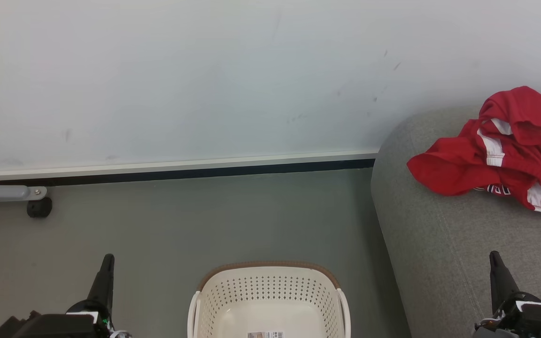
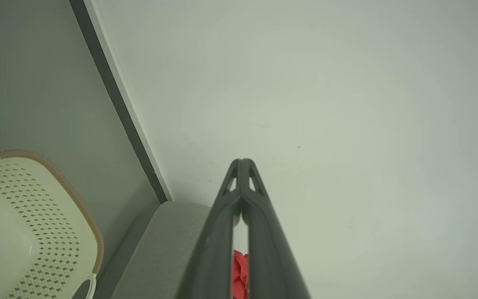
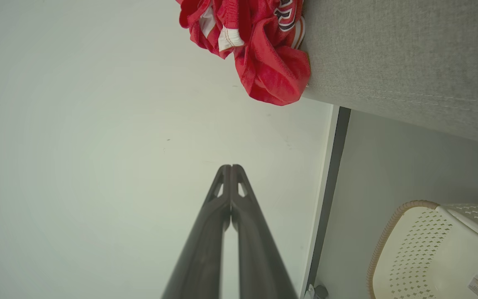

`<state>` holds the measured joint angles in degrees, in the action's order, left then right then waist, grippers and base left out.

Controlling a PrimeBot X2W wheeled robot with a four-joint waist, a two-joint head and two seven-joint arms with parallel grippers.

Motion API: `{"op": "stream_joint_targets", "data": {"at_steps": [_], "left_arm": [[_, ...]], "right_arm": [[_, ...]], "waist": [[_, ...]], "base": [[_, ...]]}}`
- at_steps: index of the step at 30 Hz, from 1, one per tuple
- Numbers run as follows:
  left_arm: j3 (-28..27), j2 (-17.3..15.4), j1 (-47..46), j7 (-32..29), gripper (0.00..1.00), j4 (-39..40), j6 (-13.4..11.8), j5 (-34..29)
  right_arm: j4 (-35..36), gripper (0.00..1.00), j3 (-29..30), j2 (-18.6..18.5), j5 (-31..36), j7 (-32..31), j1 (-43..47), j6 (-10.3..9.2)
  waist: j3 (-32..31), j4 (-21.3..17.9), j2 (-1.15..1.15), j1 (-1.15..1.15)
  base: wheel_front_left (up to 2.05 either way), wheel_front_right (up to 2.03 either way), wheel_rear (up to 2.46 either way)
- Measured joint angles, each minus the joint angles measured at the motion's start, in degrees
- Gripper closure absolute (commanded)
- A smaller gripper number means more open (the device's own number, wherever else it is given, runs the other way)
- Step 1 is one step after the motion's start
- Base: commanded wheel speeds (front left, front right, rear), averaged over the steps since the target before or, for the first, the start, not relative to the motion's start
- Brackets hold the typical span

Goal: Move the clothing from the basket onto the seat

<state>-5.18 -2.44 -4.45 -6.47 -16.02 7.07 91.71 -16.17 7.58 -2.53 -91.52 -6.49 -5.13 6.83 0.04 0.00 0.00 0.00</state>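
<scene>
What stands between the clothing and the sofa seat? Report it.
Nothing visible does. The red clothing already lies bunched on the grey sofa, and the part of the basket in view holds only a label. The left gripper and right gripper are shut on nothing, low at either side.

Bare floor (image 1: 204, 220) is lying open between the basket (image 1: 270, 288) and the wall (image 1: 204, 70). The clothing (image 1: 500, 150) is crowding the wall-side edge of the sofa (image 1: 439, 244), leaving its near edge free.
</scene>
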Motion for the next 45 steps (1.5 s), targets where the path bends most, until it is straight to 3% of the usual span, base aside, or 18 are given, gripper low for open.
{"op": "stream_joint_targets", "data": {"at_steps": [45], "left_arm": [[0.0,0.0,0.0,0.0,1.0,-0.01,0.0,0.0]], "right_arm": [[0.0,1.0,0.0,0.0,0.0,0.0,0.0,0.0]], "waist": [[0.0,0.0,0.0,0.0]], "base": [[0.0,0.0,0.0]]}}
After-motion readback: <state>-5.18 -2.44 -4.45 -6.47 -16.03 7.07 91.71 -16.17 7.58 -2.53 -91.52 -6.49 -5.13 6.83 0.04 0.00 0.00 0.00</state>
